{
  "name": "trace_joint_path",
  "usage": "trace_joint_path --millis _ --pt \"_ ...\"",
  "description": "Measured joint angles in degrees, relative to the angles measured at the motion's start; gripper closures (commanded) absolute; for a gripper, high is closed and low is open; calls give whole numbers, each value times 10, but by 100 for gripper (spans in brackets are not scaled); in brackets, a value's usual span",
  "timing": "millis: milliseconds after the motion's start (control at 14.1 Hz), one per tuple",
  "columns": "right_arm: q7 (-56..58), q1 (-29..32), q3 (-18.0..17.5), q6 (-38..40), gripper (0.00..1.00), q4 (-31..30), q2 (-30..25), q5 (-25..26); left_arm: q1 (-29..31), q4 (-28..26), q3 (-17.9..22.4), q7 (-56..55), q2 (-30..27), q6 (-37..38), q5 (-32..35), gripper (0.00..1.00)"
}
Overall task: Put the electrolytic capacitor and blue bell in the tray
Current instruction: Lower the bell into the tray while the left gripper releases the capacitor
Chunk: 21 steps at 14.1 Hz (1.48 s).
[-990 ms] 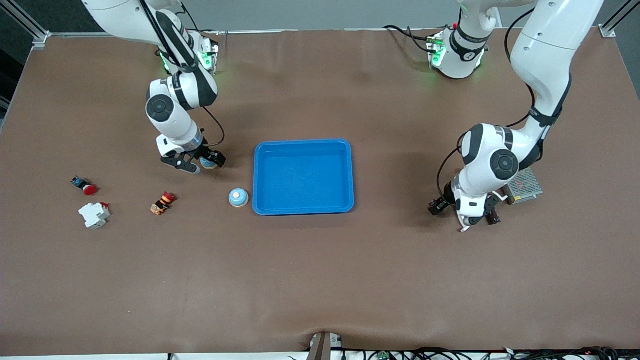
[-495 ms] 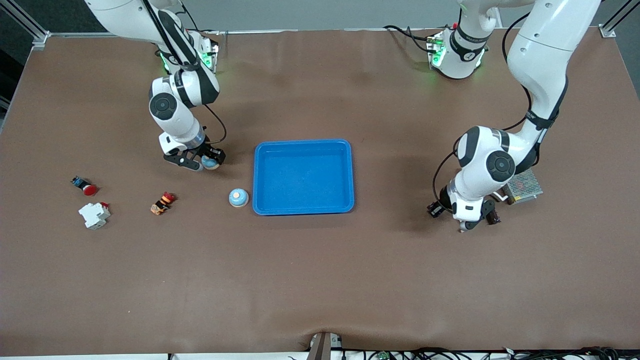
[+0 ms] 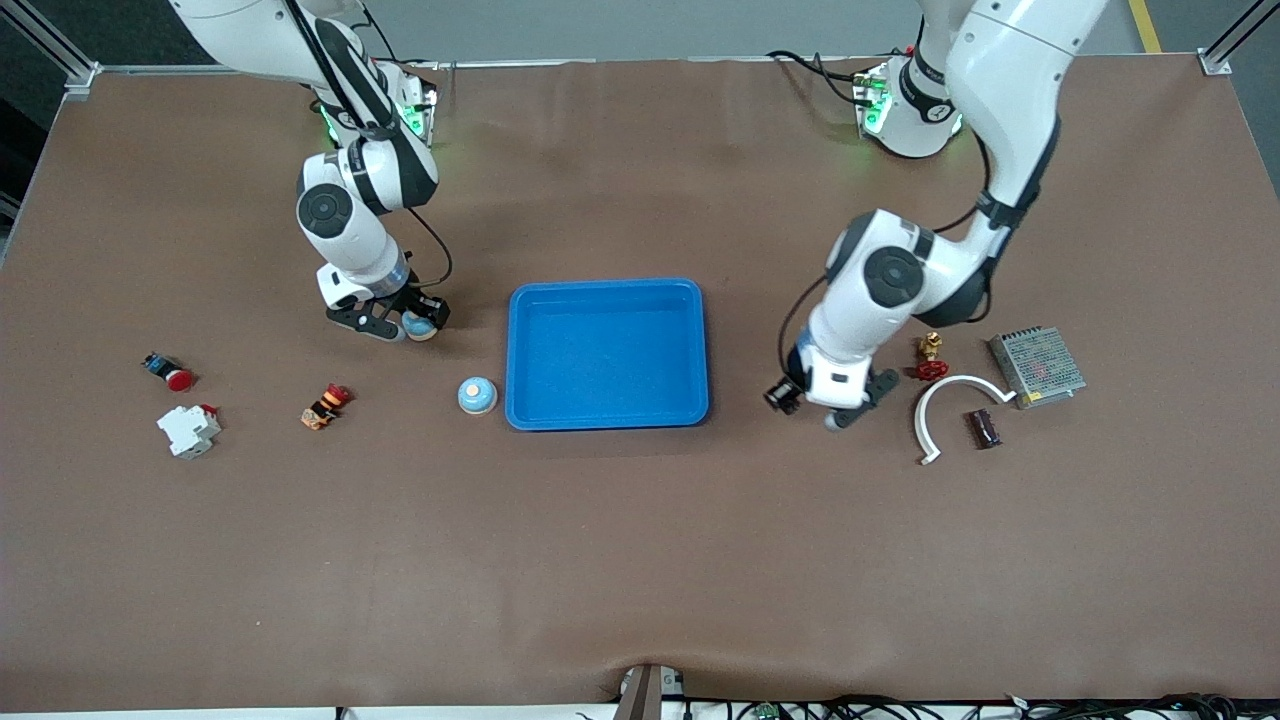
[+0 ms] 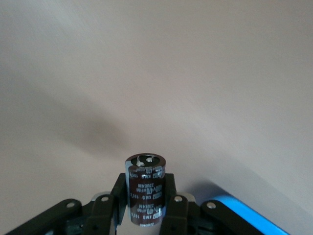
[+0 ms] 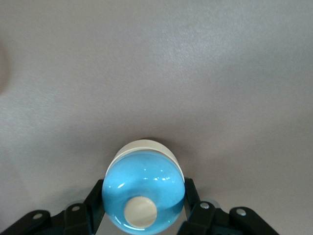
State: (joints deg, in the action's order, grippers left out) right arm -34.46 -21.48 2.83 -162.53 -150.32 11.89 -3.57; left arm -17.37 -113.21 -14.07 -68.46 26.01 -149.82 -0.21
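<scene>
Front view: left claw moved trayward, clamping capacitor; right claw pinching bell.

Second bell just beside tray

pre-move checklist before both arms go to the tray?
1. Left gripper shut on the electrolytic capacitor: ok.
2. Right gripper shut on a blue bell: ok.
3. Blue tray holds nothing yet, room for both parts: ok.
4. Left gripper between the tray and the white curved piece, path to the tray open: ok.
5. Second blue bell sits on the table beside the tray, in the right arm's way if it travels low: not ok.
6. Held bell lifted off the table: cannot tell.
</scene>
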Motion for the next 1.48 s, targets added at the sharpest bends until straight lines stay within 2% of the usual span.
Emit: trace_joint_path --millis 283,566,707,990,1273,1343,1414,1485 --pt "-10 -2 -2 23 100 24 -11 0 -86 20 0 -101 -1 0 0 100" --pt "-151 -62 -5 51 100 78 -12 0 -152 35 2 -182 29 1 0 100" --pt "-207 -88 -6 68 100 98 -12 0 -170 37 2 -197 50 1 0 100" --pt "-256 -92 -5 159 100 150 -10 0 -197 47 3 -210 92 1 0 100" --pt "-342 -144 -7 171 100 189 12 -1 -203 56 6 -213 99 16 0 100" --pt "-359 -158 -7 168 100 196 23 -3 -202 58 8 -213 99 20 0 96" --pt "-370 -168 -7 160 100 201 35 -12 -202 60 9 -213 99 23 0 75" --pt "-374 -175 -7 146 100 204 48 -23 -202 62 10 -213 99 25 0 36"
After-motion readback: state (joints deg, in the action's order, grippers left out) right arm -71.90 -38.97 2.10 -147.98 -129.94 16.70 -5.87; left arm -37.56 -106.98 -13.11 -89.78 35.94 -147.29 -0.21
